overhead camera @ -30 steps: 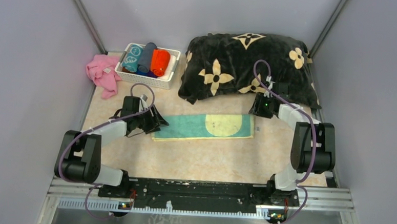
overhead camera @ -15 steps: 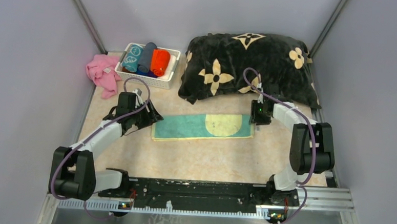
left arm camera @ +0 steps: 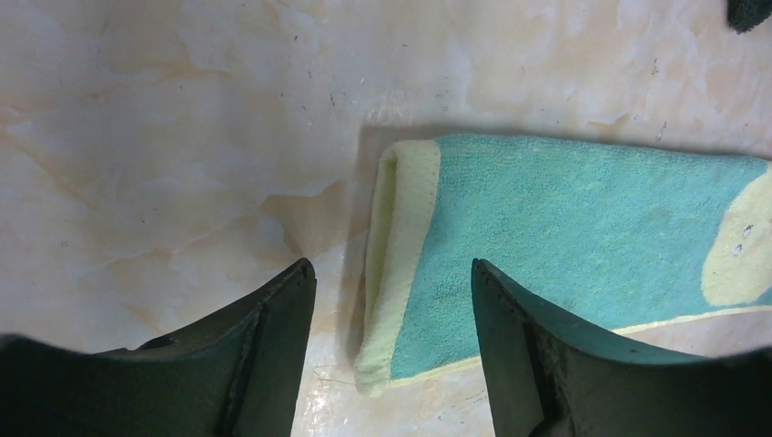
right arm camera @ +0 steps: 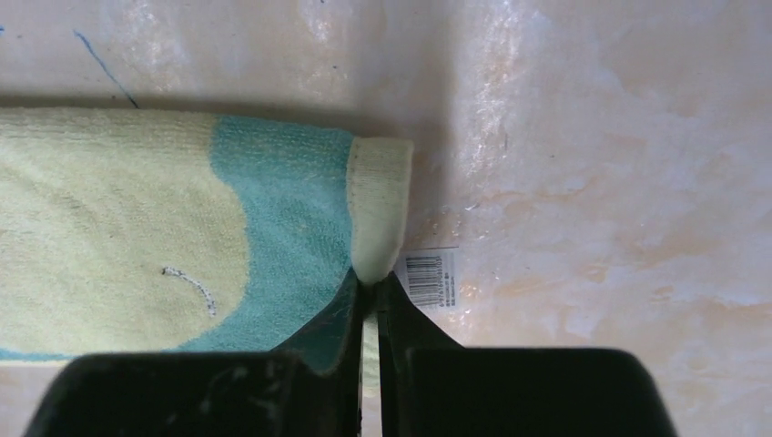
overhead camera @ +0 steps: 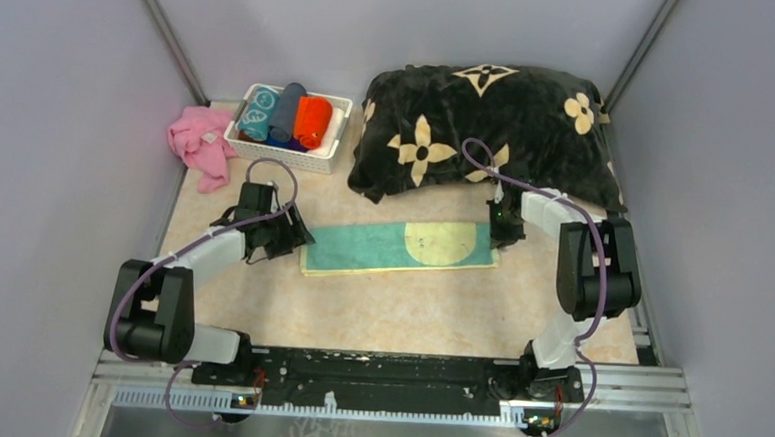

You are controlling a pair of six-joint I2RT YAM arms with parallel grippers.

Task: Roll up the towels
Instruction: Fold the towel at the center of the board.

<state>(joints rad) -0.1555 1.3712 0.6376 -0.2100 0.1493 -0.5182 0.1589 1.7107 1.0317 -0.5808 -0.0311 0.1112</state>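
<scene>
Towel [overhead camera: 397, 247] flat, right edge pinched by right jaws, left jaws spread

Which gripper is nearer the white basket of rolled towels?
Left. The left gripper is open in front of the basket, by the flat towel's left end; the right gripper pinches the towel's far right end.

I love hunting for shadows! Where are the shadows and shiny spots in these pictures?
Left wrist view: a dark shadow sits on the table beside the folded end of the towel. Right wrist view: white shiny streaks glare off the table above the towel. Top view: even light, no strong glare.
</scene>
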